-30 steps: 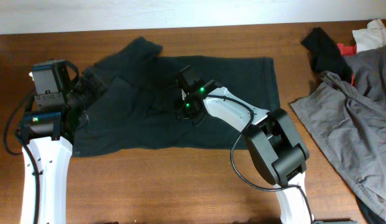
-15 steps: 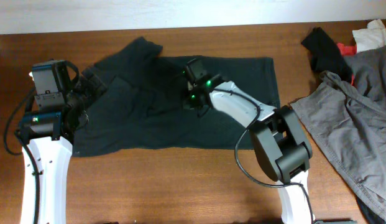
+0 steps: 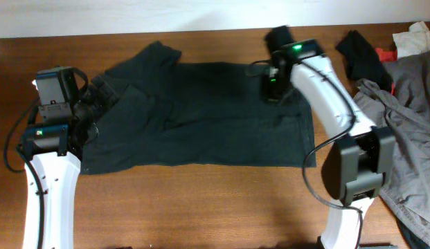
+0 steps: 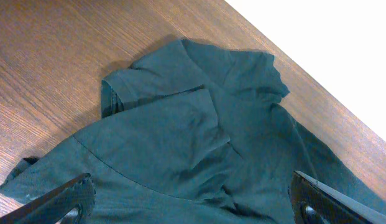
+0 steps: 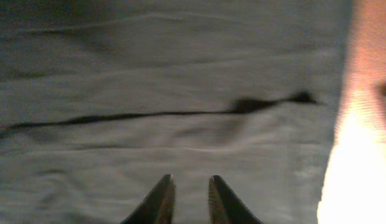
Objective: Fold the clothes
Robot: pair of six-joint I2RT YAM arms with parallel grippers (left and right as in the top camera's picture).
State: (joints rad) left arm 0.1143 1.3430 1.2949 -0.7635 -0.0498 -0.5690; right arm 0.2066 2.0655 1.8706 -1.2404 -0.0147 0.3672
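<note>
Looking from above, where do the clothes [image 3: 201, 117] lie? (operator)

You have them spread mostly flat on the table [image 3: 201, 200], reaching from your left arm across to just under your right one. The left end is rumpled, with a sleeve [image 4: 161, 134] doubled over onto the body. (spotter)

And my right gripper [image 5: 188, 199]? (operator)

Your right gripper hangs over the upper right part of the clothes, near their right edge. Its fingers [image 5: 160, 196] stand a narrow slit apart with nothing between them. Your wrist camera shows fabric below, crossed by one dark crease [image 5: 149, 115], and bare table along the right side. The tips are clear of the cloth. (spotter)

The left one? (operator)

Your left gripper [image 4: 189, 202] is spread wide and holds nothing. It sits above the rumpled left end, with the folded sleeve ahead of it. (spotter)

What else is on the table? (operator)

At your far right a grey garment [image 3: 401, 138] lies crumpled, near the right edge of the clothes. Behind it you have a small black cloth [image 3: 363, 55], a red scrap [image 3: 386, 53] beside that, and a white cloth [image 3: 415, 38] in the corner. (spotter)
</note>
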